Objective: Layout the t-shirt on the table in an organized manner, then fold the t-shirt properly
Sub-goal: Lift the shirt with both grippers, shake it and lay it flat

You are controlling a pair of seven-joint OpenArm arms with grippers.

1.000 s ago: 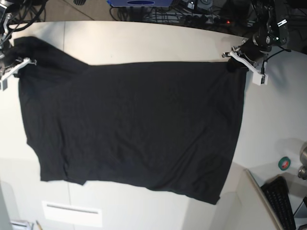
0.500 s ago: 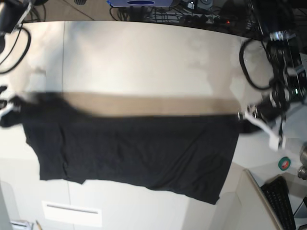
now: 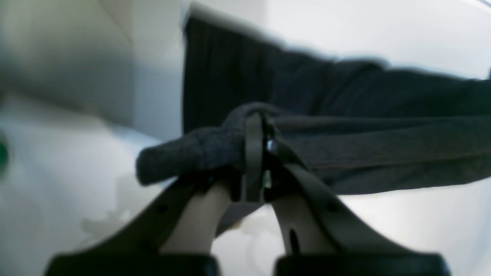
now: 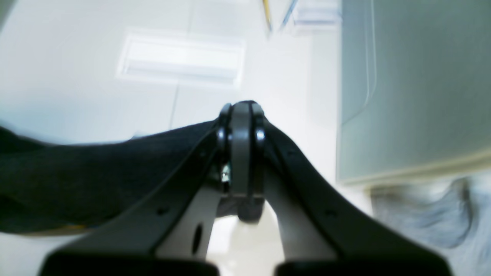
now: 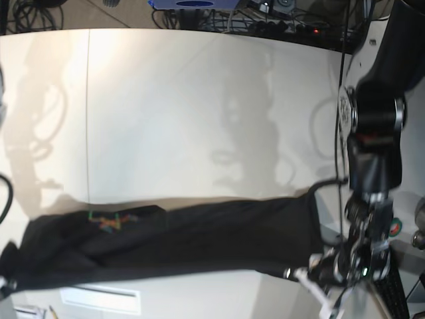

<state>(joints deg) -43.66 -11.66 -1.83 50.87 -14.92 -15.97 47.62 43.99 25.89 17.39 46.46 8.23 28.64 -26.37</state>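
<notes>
Base view has the t-shirt [image 5: 172, 239] strung as a narrow black band along the near edge of the table [image 5: 199, 113], a bit of its coloured print showing near my right end, with bare tabletop stretching beyond it to the far edge. My left gripper [image 3: 255, 153] pinches a bunched corner of cloth, and my right gripper [image 4: 241, 153] is pressed together on the other end. Half a second ago the shirt still covered a broad patch mid-table; now both my grippers have drawn it down to the near edge.
</notes>
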